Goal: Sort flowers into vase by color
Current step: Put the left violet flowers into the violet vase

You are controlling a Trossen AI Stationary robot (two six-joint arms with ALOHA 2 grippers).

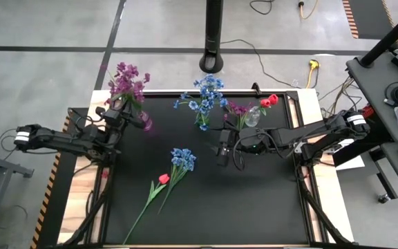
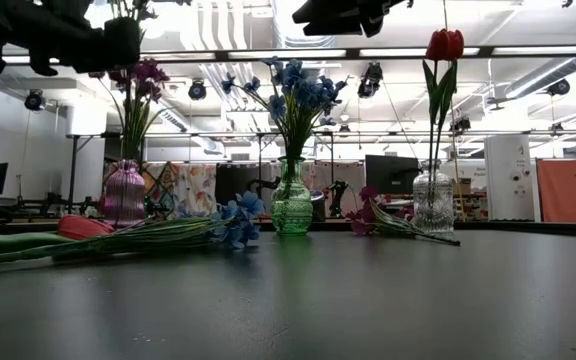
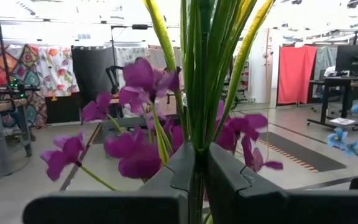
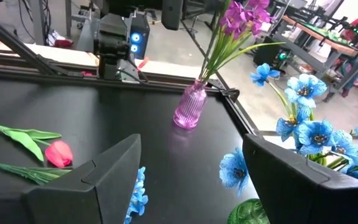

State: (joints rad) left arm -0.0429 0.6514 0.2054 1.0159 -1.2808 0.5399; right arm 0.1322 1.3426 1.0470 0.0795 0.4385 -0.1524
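My left gripper (image 1: 125, 111) (image 3: 197, 168) is shut on the purple flowers (image 1: 126, 79) (image 3: 138, 81), whose stems run down into the pink vase (image 1: 146, 124) (image 2: 123, 195) at the table's far left. My right gripper (image 1: 221, 149) (image 4: 191, 180) hangs open over mid-table, touching nothing. A blue spray (image 1: 183, 159) (image 4: 135, 193) and a red tulip (image 1: 163, 178) (image 4: 58, 152) lie flat on the table toward its near side. Blue flowers stand in a green vase (image 1: 204, 126) (image 2: 291, 205). A red tulip (image 1: 269, 101) stands in a clear vase (image 1: 252, 117). My left gripper pinches the bundle of green stems (image 3: 197, 134) of the purple flowers between its two fingers (image 3: 179, 171), just below the blooms. It comes roughly level from the table's left, fingers across the stems. The bunch stands nearly upright with its lower ends in the pink vase.
A loose purple spray (image 1: 237, 108) (image 2: 373, 215) lies on the table against the clear vase (image 2: 433, 205). The three vases line the far edge. The black mat (image 1: 254, 207) has open room on its near right. A camera post (image 1: 213, 41) stands beyond the far edge.
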